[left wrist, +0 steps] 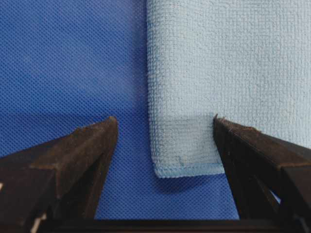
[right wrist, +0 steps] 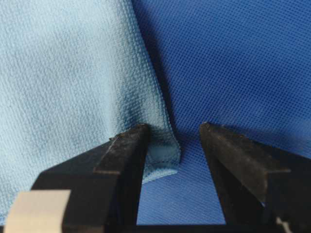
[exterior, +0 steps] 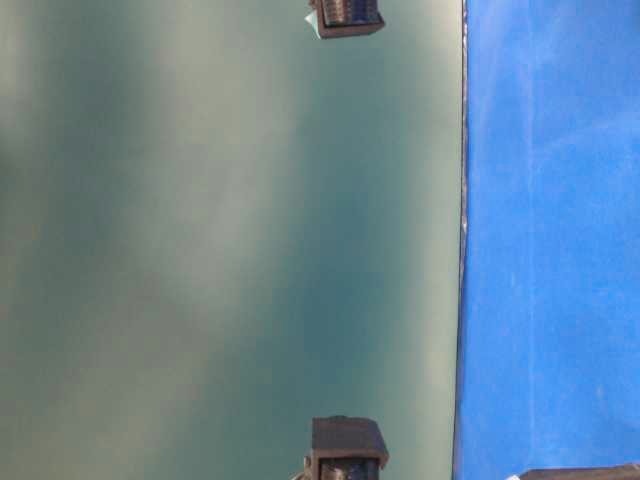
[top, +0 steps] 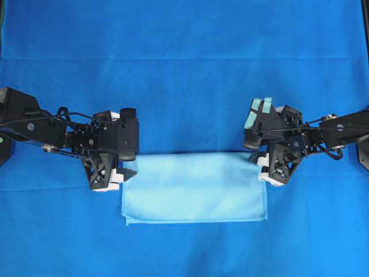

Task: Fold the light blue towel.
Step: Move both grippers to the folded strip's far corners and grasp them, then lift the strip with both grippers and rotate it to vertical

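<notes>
I see the light blue towel (top: 195, 187) folded between both claws; left gripper (left wrist: 165, 128) and right gripper (right wrist: 170, 128) spread, each straddling a corner.

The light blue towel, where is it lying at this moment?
In the overhead view the light blue towel lies flat, low of centre, on the royal-blue cloth, between the left gripper and right gripper.

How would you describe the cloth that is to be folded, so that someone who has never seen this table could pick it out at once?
Start from the large deep royal-blue cloth that covers the table. Lying flat on it, low in the overhead view between the two black arms, is the pale sky-blue microfibre towel. It is far smaller and lighter than the cloth beneath, rectangular, with a stitched hem.
</notes>
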Robot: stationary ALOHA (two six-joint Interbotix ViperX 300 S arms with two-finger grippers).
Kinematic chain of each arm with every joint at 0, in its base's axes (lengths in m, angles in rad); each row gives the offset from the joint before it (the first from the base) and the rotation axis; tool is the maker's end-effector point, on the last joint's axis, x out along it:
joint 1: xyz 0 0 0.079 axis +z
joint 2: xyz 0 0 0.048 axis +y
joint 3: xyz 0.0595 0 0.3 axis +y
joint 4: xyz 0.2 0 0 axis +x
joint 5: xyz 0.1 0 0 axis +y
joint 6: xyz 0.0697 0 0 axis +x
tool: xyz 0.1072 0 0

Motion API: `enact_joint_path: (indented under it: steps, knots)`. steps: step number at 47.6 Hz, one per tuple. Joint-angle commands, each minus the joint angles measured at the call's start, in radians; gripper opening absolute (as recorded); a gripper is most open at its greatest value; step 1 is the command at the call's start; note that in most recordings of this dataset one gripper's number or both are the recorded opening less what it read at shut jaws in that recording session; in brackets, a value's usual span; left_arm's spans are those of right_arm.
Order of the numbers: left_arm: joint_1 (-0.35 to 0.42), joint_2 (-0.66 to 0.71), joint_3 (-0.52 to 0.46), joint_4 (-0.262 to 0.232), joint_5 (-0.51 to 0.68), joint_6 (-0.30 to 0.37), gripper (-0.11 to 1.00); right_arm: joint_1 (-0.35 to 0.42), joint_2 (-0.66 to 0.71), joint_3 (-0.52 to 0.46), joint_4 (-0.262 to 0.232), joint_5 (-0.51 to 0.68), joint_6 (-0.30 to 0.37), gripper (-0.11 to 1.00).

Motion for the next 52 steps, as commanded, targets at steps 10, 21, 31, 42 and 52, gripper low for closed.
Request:
enact_joint_path:
  steps: [10, 21, 31, 42, 52]
  knots:
    - [-0.026, 0.003, -0.003, -0.002, 0.009, -0.008, 0.62, 0.0, -0.002, -0.002, 0.003, 0.002, 0.003, 0.55]
    - [-0.041, 0.005, -0.003, -0.002, 0.014, -0.008, 0.08, 0.015, -0.002, -0.002, -0.003, 0.003, -0.009, 0.22]
    - [-0.043, 0.003, -0.005, -0.002, 0.026, -0.005, 0.02, 0.021, -0.014, 0.008, -0.006, -0.002, -0.011, 0.01]
    - [-0.043, -0.021, -0.025, -0.002, 0.072, -0.003, 0.02, 0.021, -0.069, 0.009, -0.006, 0.018, -0.011, 0.01]
    - [-0.043, -0.118, -0.095, -0.002, 0.209, 0.005, 0.02, 0.025, -0.218, 0.002, -0.006, 0.124, -0.011, 0.01]
